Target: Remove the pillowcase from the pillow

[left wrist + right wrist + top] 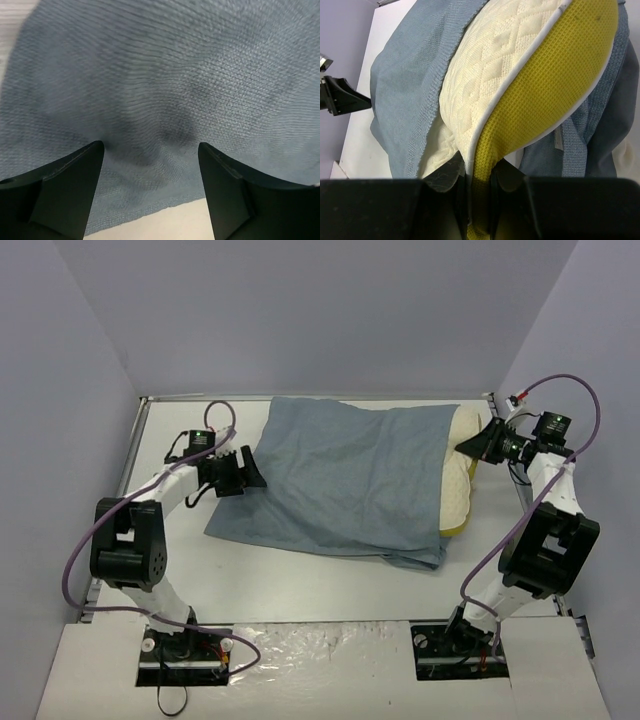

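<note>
At the near edge of the table (pixel 300 590) we see both arms bolted down, the left arm (pixel 128 545) bending up along the left edge and the right arm (pixel 548 550) along the right edge.

Beyond a bare strip of white surface lies the pillowcase (pixel 350 480), plain blue-grey face up. It spreads across the middle of the table and reaches almost to the far edge. Its near left corner lies flat and limp on the surface.

The pillow (pixel 458 490) sits inside it. Only its right end pokes out of the open mouth, toward the right edge of the table.

The left tool (pixel 245 472) is at the pillowcase's left edge, closer to the near left corner. In its own wrist view the left tool (pixel 150 150) is spread wide, and the knitted cloth (pixel 160 75) fills the space ahead. We cannot tell whether the fingers touch it.

The right tool (pixel 478 445) is toward the far right corner. Its wrist view shows it narrow, with the fingers (pixel 445 180) clamped on the exposed pillow (pixel 485 85). They grip where the cream quilted face meets the yellow mesh face along a pale seam. The pillowcase (pixel 405 85) is bunched back around the pillow on both sides.
</note>
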Robot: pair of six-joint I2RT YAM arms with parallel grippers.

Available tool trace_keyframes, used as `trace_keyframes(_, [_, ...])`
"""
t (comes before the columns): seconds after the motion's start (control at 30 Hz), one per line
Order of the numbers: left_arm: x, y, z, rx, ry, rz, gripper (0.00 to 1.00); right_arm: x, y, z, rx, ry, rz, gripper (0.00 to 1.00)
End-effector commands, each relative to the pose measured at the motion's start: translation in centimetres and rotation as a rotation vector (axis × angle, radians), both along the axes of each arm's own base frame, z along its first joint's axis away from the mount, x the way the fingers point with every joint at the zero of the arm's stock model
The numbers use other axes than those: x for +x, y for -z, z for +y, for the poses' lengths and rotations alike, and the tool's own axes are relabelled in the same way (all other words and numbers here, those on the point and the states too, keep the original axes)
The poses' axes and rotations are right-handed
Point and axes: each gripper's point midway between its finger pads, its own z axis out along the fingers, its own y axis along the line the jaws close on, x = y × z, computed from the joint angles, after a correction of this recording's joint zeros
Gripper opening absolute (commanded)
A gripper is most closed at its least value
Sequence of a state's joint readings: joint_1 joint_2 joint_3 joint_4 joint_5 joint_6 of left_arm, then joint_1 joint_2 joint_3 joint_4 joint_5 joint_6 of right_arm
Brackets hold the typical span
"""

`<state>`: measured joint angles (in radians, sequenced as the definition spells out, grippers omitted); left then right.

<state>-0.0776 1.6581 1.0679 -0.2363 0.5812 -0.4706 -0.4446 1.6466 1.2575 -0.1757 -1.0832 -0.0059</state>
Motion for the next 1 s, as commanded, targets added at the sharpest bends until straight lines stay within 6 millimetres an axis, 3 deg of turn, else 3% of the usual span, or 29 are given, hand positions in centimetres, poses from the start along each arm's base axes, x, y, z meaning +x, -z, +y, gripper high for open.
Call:
trace_keyframes(0.0, [-1.1, 2.2, 0.8, 0.213, 0.051, 0.06, 0.74, -0.4, -2.5, 1.6, 0.0, -0.076, -0.1, 0.0])
trace_keyframes(0.27, [-1.3, 1.7, 1.5, 0.282, 0.054, 0.051, 0.34, -0.6, -2.4, 1.8, 0.0, -0.086, -0.101, 0.0])
trace_keyframes(0.3, [-1.2, 1.2, 2.0, 0.295, 0.039, 0.04, 0.22, -0.5, -2.5, 1.8, -0.001, -0.085, -0.102, 0.0])
trace_keyframes(0.4, [-0.8, 0.2, 3.1, 0.3, 0.006, 0.011, 0.03, -0.5, -2.7, 1.6, -0.011, -0.081, -0.107, 0.0])
trace_keyframes(0.53, [0.2, -1.6, 6.3, 0.282, -0.093, -0.024, 0.02, -0.6, -3.3, 1.6, -0.018, -0.08, -0.122, 0.0])
trace_keyframes(0.73, [0.2, -2.3, 5.7, 0.182, -0.084, -0.043, 0.02, -0.8, -3.8, 1.7, -0.018, -0.083, -0.129, 0.0])
trace_keyframes(0.87, [1.2, -3.1, 10.6, 0.151, -0.261, -0.077, 0.02, -1.1, -4.4, 1.2, -0.027, -0.07, -0.142, 0.0])
trace_keyframes(0.9, [1.5, -3.6, 13.4, 0.13, -0.338, -0.09, 0.02, -1.2, -5.0, 0.9, -0.037, -0.068, -0.159, 0.0])
trace_keyframes(0.97, [1.6, -4.0, 16.1, 0.124, -0.418, -0.094, 0.02, -1.3, -6.4, 0.2, -0.039, -0.057, -0.185, 0.0])
